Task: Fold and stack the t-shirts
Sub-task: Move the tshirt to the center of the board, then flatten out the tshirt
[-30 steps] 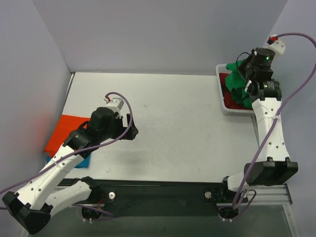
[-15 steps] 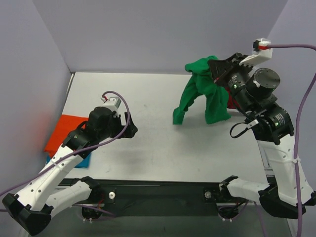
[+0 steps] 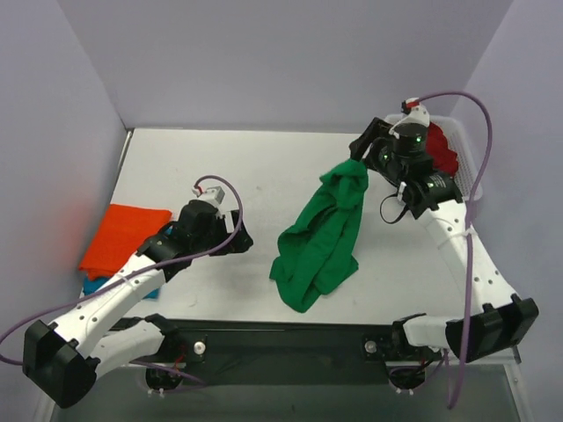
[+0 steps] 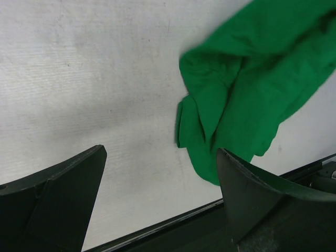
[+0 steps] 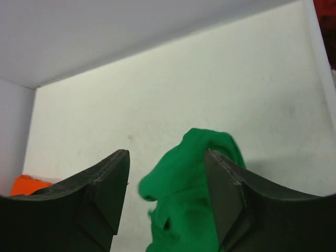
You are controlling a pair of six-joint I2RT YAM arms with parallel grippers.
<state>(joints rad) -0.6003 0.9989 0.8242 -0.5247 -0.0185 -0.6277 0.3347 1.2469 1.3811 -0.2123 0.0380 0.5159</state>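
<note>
Green t-shirt (image 3: 321,233), bunched and unfolded, stretches in a long crumpled band across the middle of the white table (image 3: 264,167). Its upper end is raised at the right gripper (image 3: 359,155). Its wider lower end lies heaped on the tabletop, close to the near edge and between the two arms.

The right wrist view shows the right gripper (image 5: 165,155) with its jaws spread wide and the top of the green cloth between and below them. It is not pinched, and whether it touches either finger cannot be told.

The left gripper (image 3: 237,233) hangs low over the table just left of the shirt, jaws fully apart and holding nothing. In its own view, the left gripper (image 4: 160,153) faces the shirt's folded lower corner near the table's dark front edge.

An orange t-shirt (image 3: 123,237) lies flat at the table's left edge by the wall, with a blue t-shirt (image 3: 123,286) showing beneath its near end. A dark red t-shirt (image 3: 440,149) sits in a white basket (image 3: 472,176) at the far right corner.

Bare tabletop spans from the green shirt to the back wall, and leftward to the orange shirt.
</note>
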